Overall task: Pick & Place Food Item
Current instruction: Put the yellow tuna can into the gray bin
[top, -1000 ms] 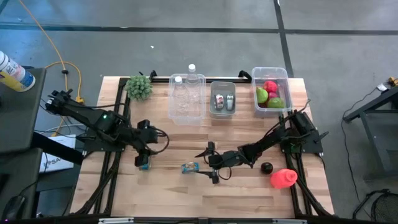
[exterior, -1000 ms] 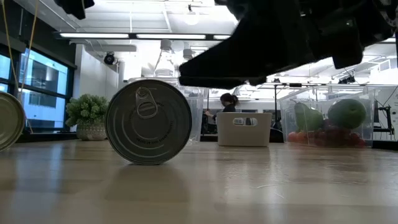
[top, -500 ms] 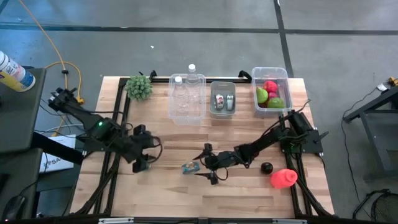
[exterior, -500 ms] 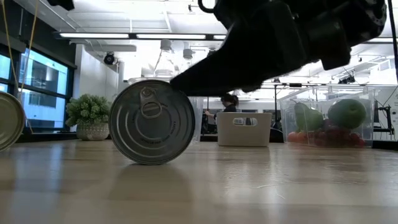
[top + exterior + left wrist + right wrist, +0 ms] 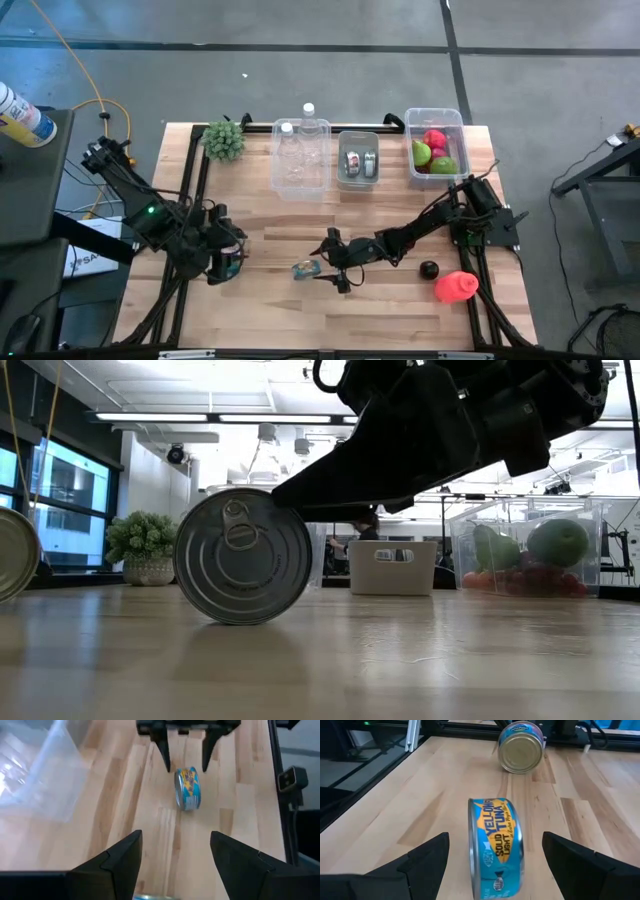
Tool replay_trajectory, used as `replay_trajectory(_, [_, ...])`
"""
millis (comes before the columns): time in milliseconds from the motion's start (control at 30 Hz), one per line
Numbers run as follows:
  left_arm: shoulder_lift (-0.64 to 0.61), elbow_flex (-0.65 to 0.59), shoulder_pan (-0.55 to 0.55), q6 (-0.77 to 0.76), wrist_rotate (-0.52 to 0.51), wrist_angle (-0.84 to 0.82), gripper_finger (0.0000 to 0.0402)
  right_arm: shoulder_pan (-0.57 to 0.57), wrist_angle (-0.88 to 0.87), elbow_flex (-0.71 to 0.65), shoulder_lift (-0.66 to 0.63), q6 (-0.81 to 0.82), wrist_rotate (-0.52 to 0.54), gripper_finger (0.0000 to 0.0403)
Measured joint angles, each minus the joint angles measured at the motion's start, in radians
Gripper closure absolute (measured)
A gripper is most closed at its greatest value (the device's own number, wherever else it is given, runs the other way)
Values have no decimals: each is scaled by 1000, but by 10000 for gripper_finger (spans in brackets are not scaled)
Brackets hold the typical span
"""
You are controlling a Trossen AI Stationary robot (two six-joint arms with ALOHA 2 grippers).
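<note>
A blue and yellow tuna can (image 5: 306, 268) (image 5: 495, 850) stands on its curved wall on the wooden table, near the middle. My right gripper (image 5: 330, 264) (image 5: 496, 837) is open. It reaches level from the right, with one finger on either side of the can's flat ends and a gap on both sides. A second can (image 5: 521, 747) (image 5: 234, 266) lies on its side near the table's left edge. My left gripper (image 5: 224, 262) (image 5: 175, 837) hangs over that can, open, with bare table between its fingertips. Only a sliver of this can (image 5: 150, 897) shows in the left wrist view.
Along the far edge stand a clear bin with bottles (image 5: 300, 155), a grey bin with cans (image 5: 358, 160), a clear bin of fruit (image 5: 436, 148) and a small plant (image 5: 224, 140). A dark round fruit (image 5: 429, 269) and a red thing (image 5: 455, 286) lie near the right arm.
My left arm has swung toward the table's left and near edges, and its gripper has turned to point more toward the right. Its fingertips have stayed over the second can, which has not moved.
</note>
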Motion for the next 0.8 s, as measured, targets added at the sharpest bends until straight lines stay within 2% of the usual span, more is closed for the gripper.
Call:
replay_trajectory(167, [0,-38,-42,12,-84,73,174,3,1,0,0,5,5,94])
replay_trajectory(400, [1,-152,-55,97,-54,275,174,4,27,6,29,2,-16,94])
replay_trajectory(667, [0,-169,-54,133,-46,297,174,-26,26,97,123,-32,-109,95])
replay_trajectory(800, [0,-169,-55,137,-45,302,174,-51,-10,129,129,-20,-177,116])
